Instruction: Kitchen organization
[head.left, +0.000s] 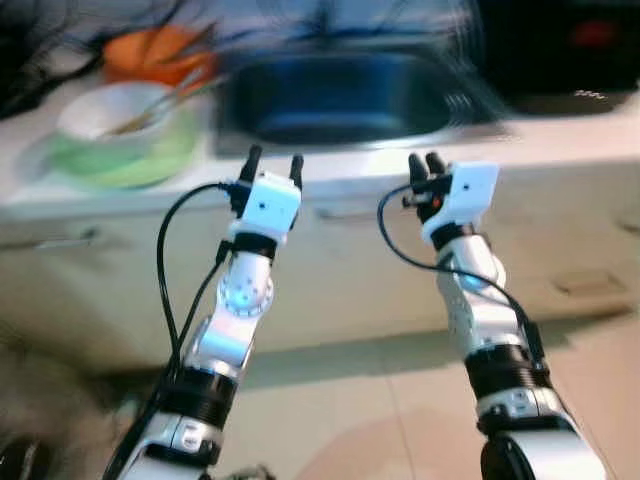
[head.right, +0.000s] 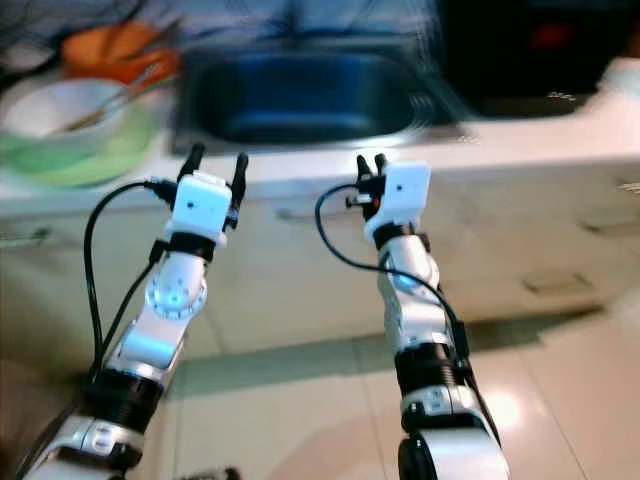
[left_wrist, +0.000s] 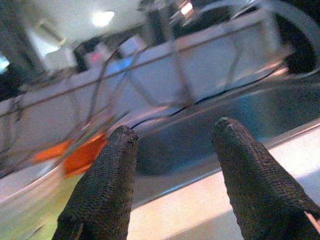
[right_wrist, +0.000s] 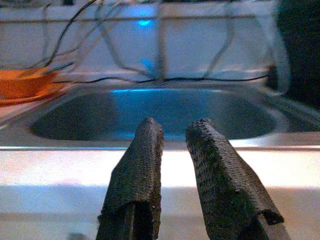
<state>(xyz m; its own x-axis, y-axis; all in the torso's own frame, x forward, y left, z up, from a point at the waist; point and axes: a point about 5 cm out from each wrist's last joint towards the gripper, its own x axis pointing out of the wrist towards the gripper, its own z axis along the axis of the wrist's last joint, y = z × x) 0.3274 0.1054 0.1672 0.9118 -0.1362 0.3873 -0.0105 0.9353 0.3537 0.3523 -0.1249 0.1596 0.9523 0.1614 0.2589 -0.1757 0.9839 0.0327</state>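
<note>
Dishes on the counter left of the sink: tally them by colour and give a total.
White bowl: 1
Green dish under the white bowl: 1
Orange bowl behind them: 1
Orange plate under the orange bowl: 1
Total: 4 dishes. The view is blurred, so anything smaller can't be told.

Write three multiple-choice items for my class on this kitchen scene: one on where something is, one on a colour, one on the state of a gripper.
1. Where is the sink?
A. On the floor
B. In the counter, ahead of both grippers
C. Behind the robot

2. What colour is the dish under the white bowl?
A. Green
B. Black
C. Purple

3. How are the left gripper fingers?
A. Shut on a spoon
B. Shut on the bowl
C. Open, holding nothing

Key: 1 B, the basin lies beyond both raised grippers. 2 A, the green plate shows beneath the bowl. 3 C, the left wrist view shows a wide bare gap.
</note>
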